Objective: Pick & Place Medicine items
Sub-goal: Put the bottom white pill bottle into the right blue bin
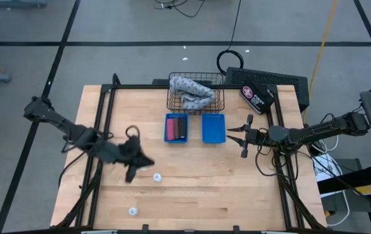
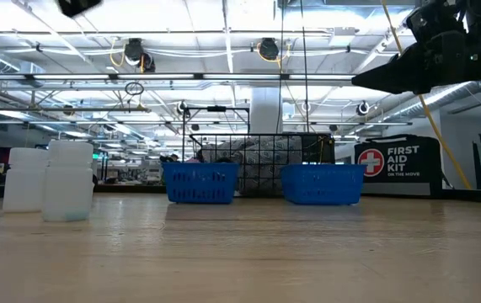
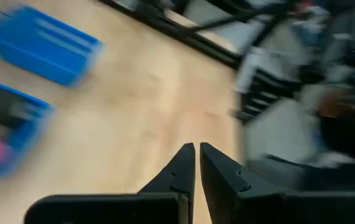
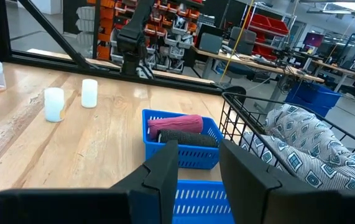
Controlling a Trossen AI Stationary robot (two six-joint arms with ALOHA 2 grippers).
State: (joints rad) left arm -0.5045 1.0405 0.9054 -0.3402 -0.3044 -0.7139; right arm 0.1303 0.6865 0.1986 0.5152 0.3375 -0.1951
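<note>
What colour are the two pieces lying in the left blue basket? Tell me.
One pink piece and one black piece in the blue basket; the right wrist view shows them best.

Two blue trays (image 1: 213, 128) sit on the pale wood table (image 1: 191, 188); one holds a pink piece (image 4: 176, 122) and black piece (image 4: 186, 138). White bottles (image 4: 54, 104) at 7 o'clock. Grey-blue diamond-patterned cloth (image 4: 308, 146) in black wire basket (image 1: 196, 93).

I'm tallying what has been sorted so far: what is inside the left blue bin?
The left blue bin holds a pink piece and a black piece side by side. Anything beneath them is covered and cannot be seen.
</note>
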